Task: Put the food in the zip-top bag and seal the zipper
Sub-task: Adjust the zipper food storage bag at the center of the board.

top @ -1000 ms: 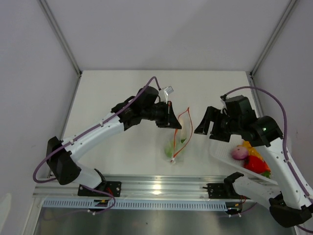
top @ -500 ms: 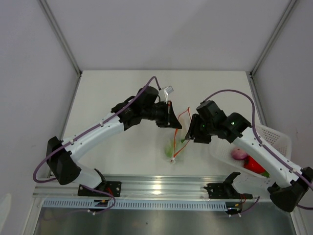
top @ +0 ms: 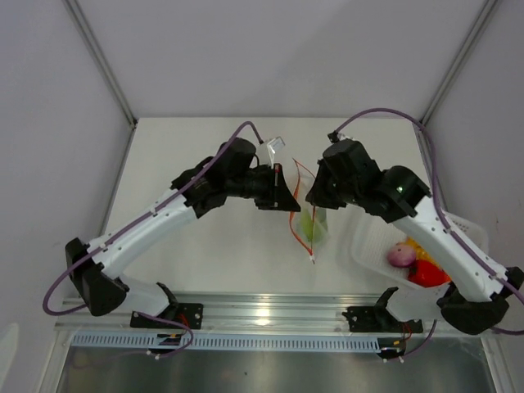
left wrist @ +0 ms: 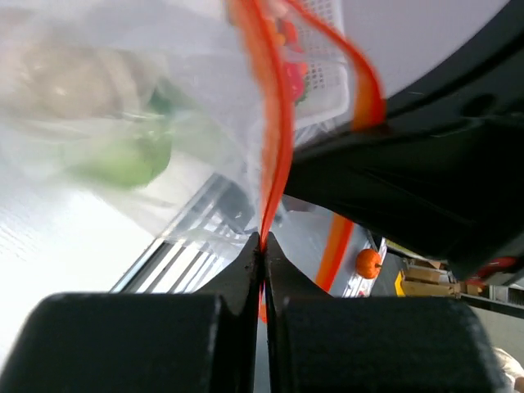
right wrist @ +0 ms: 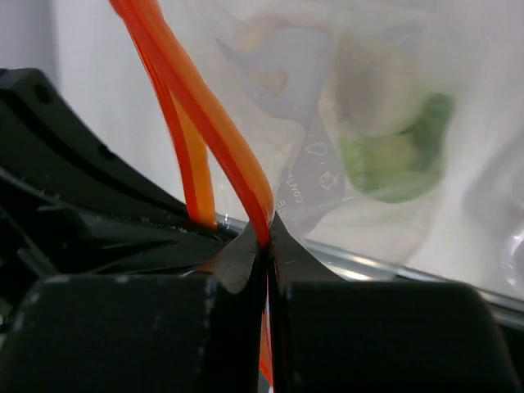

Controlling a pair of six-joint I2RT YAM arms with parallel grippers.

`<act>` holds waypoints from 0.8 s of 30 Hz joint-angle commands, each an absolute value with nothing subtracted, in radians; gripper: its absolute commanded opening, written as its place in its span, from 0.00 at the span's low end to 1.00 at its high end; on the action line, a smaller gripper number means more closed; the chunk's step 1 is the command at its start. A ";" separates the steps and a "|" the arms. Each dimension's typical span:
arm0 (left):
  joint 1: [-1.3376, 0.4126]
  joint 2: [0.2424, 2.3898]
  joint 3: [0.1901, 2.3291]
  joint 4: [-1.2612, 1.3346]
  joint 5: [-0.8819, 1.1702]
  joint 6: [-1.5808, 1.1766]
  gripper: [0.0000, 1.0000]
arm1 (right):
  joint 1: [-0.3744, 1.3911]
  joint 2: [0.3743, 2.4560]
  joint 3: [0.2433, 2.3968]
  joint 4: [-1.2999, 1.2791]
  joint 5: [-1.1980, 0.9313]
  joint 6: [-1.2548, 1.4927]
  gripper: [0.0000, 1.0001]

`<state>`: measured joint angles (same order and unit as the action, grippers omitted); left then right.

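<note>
Left tool (left wrist: 264,246): fingers pressed together, pinching red-orange zipper strip (left wrist: 275,123) of small clear crinkly plastic zip-top bag (top: 312,223). Right tool (right wrist: 268,236): likewise clamped on same strip. Two strands of strip stand apart in both wrist views. Bag held between tools over middle of white counter (top: 205,147). Inside bag: green round toy fruit (left wrist: 123,160), pale toy radish (right wrist: 385,90). White perforated plastic basket (top: 463,233), right side, holds pink toy food (top: 400,255), red toy pepper (top: 427,273), orange-yellow lumpy piece (top: 420,257).
</note>
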<state>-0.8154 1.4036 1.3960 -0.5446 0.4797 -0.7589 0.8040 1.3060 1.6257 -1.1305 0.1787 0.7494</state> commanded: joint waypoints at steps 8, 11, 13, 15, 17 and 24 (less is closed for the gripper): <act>-0.795 1.443 1.238 -0.485 0.521 -0.761 0.01 | 0.752 1.137 1.122 -0.890 0.069 0.868 0.00; -0.790 1.457 1.299 -0.508 0.500 -0.750 0.01 | 0.729 1.143 1.146 -0.908 0.066 0.847 0.00; -0.787 1.456 1.364 -0.564 0.497 -0.732 0.01 | 0.729 1.160 1.241 -0.978 0.090 0.815 0.00; -0.787 1.442 1.431 -0.580 0.511 -0.730 0.01 | 0.732 1.160 1.304 -1.026 0.098 0.792 0.00; -0.785 1.395 1.437 -0.566 0.529 -0.747 0.01 | 0.741 1.140 1.367 -1.049 0.106 0.781 0.00; -0.759 1.420 1.408 -0.548 0.503 -0.736 0.03 | 0.683 1.055 1.287 -0.994 0.066 0.715 0.00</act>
<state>-0.7872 1.3632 1.3960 -0.5568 0.4904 -0.7517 0.7216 1.0660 1.3369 -1.0176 0.0822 0.7643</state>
